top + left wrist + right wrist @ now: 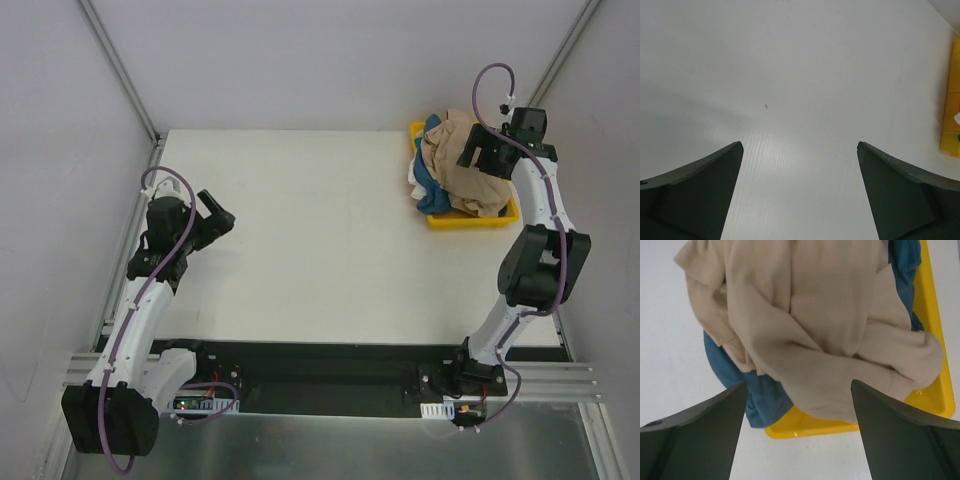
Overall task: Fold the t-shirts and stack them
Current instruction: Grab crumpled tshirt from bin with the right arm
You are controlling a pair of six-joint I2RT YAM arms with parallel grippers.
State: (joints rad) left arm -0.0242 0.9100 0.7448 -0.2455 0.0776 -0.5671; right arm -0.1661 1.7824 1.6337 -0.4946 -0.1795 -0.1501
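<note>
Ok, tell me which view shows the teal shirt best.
Right wrist: the teal shirt shows close up, spilling out from under the tan shirt. Top external catches only small blue patches; left wrist shows just the edge of the yellow tray.

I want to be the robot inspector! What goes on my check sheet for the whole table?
Surface: white table, flat and matte.
Job's things: tan t-shirt crumpled on top of teal t-shirt, both unfolded, heaped in the yellow tray at the far right.
Clutter: nothing seen.
Hands: left hand open over bare table; right hand open over the tan t-shirt.
Cables: a purple cable loops along each arm, none snagged.
Surroundings: white walls, metal frame posts.
</note>
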